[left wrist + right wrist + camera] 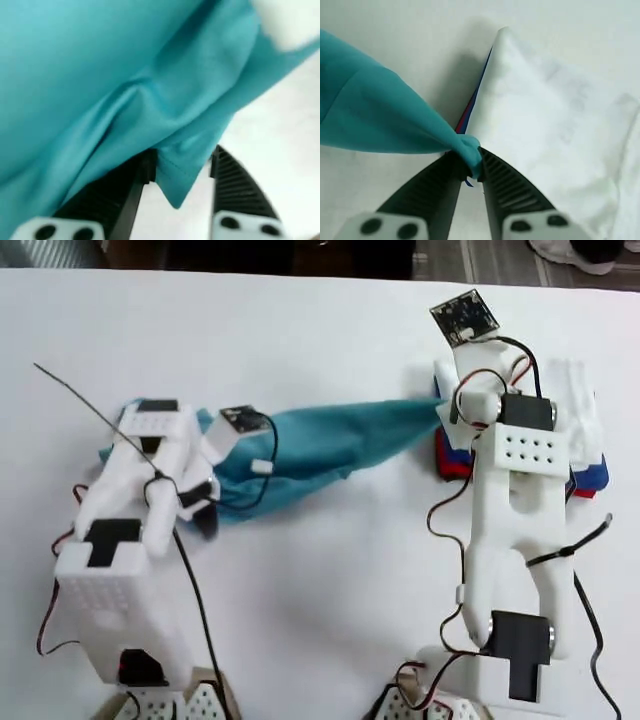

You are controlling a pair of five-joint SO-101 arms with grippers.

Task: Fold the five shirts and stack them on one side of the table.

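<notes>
Nearest: right gripper [471, 167] pinched tight on corner of teal shirt [375, 120] | left gripper [182, 170] jaws apart, shirt hem hanging between | shirt stretched over table [330, 580] | folded stack [545, 125], white on top, partly hidden under arm [510, 510]

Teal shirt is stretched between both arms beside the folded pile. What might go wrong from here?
1. The left gripper has its jaws apart around just a hem corner of the teal cloth shirt, so that end may drop.
2. The right gripper pinches only a small bunched tip beside the white folded shirt topping the stack; pulling could free it or ruffle that shirt.
</notes>
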